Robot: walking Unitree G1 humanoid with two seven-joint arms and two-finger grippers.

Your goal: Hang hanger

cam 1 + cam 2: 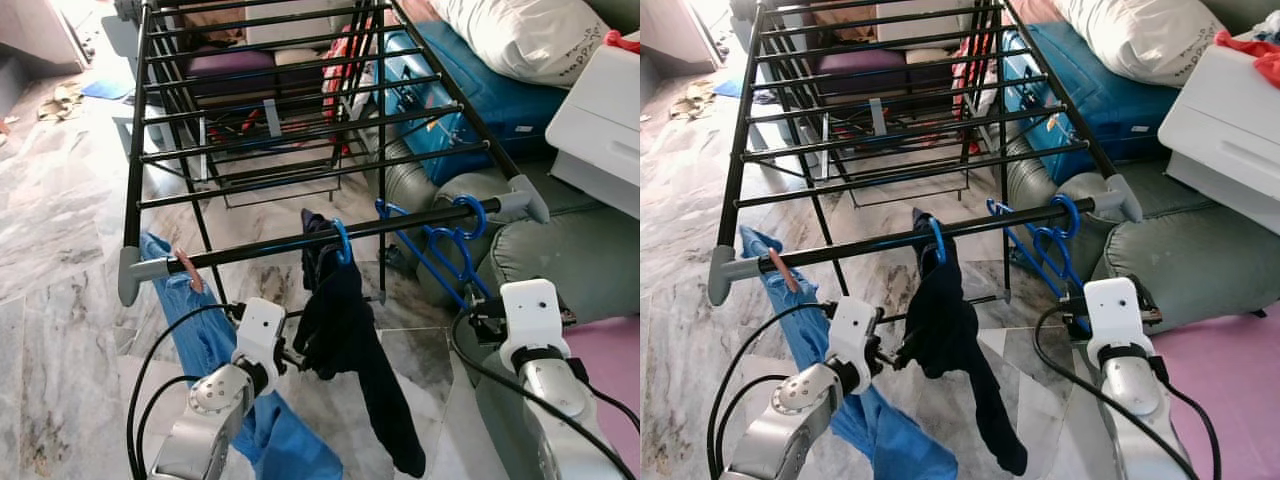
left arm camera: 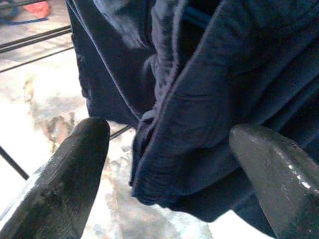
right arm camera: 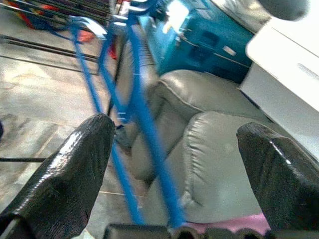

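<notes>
The right gripper (image 3: 169, 174), fingers spread, sits just below the empty blue hanger (image 1: 440, 250) hooked on the rack's front rail (image 1: 300, 240), its frame slanting down between them, while the left gripper (image 2: 164, 169) gapes beside the dark garment (image 1: 345, 340).

I can make out only one bit of writing: faint dark handwriting-style print on the white pillow (image 1: 525, 35) lying on the blue suitcase (image 1: 470, 95). It seems to start with "happ", but it is too small for me to read with certainty.
</notes>
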